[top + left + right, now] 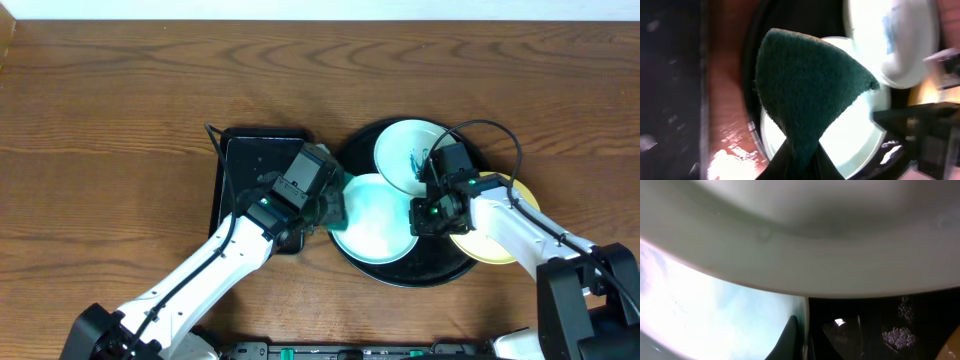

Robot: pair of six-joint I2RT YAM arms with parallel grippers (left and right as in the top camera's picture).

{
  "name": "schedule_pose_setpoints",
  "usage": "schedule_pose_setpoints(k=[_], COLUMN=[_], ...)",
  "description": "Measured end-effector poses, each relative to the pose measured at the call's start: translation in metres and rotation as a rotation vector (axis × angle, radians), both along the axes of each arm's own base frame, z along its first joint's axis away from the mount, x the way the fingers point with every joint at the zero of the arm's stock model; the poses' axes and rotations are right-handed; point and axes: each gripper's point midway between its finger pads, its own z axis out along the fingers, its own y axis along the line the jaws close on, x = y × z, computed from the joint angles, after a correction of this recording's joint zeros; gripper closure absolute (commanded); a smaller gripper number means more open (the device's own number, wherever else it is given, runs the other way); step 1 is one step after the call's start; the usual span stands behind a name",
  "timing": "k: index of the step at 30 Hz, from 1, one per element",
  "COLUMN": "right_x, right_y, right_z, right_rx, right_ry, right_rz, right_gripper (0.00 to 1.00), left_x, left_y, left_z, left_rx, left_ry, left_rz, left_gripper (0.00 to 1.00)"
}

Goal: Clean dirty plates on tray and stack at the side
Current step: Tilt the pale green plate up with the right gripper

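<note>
Nothing is stacked on the worktop (pixel 120 120) yet: the round tray (pixel 400 278), right of centre, carries all three plates. The oblong tray (pixel 250 165) left of it shows nothing. The upper plate (pixel 400 150) is scribbled blue, the mint plate (pixel 372 235) looks clean, the yellow plate (pixel 490 250) sits lower right. My left tool (pixel 318 208) clamps the sponge (pixel 810 85) at the mint plate's left edge; my right tool (pixel 428 212) is closed at its right rim, gripping or not I cannot tell.

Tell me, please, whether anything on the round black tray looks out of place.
The pale yellow round plate overhangs the right rim of the large round black tray instead of lying inside it. The white round plate at the back bears a teal scribble stain and overlaps the pale mint round plate.
</note>
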Motion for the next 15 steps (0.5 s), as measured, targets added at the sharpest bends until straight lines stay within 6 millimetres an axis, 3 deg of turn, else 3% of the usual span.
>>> schedule_pose_setpoints(k=[7, 15], right_x=[-0.008, -0.040], right_y=[0.007, 0.014], right_z=[0.001, 0.007], right_rx=[0.020, 0.071], right_ry=[0.032, 0.182], right_rz=[0.007, 0.025], right_gripper=[0.99, 0.99], left_x=[-0.007, -0.005], left_y=[0.018, 0.020], left_z=[-0.011, -0.011], left_rx=[0.094, 0.106], left_ry=[0.027, 0.017], left_rz=[0.023, 0.019], left_gripper=[0.89, 0.89])
